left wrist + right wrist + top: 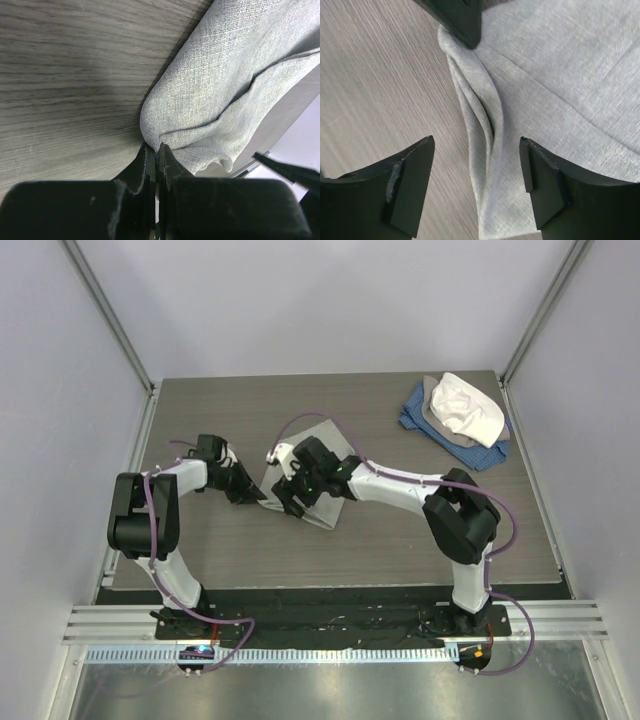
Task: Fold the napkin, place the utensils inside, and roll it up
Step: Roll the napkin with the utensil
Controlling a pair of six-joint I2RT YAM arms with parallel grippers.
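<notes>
The light grey napkin (322, 518) lies at mid-table, largely under my right arm. My left gripper (252, 495) is shut on the napkin's left edge; in the left wrist view the jaws (157, 148) pinch a folded corner of the cloth (225, 75). My right gripper (288, 502) is open just above the napkin; in the right wrist view (477, 175) its fingers straddle a raised crease of the cloth (485, 125) without touching it. The left gripper's fingertips (457, 20) show at the top of that view. The spoon is not visible in any view.
A heap of blue, grey and white cloths (458, 415) lies at the back right corner of the wooden table (200, 550). Metal frame posts stand at the back corners.
</notes>
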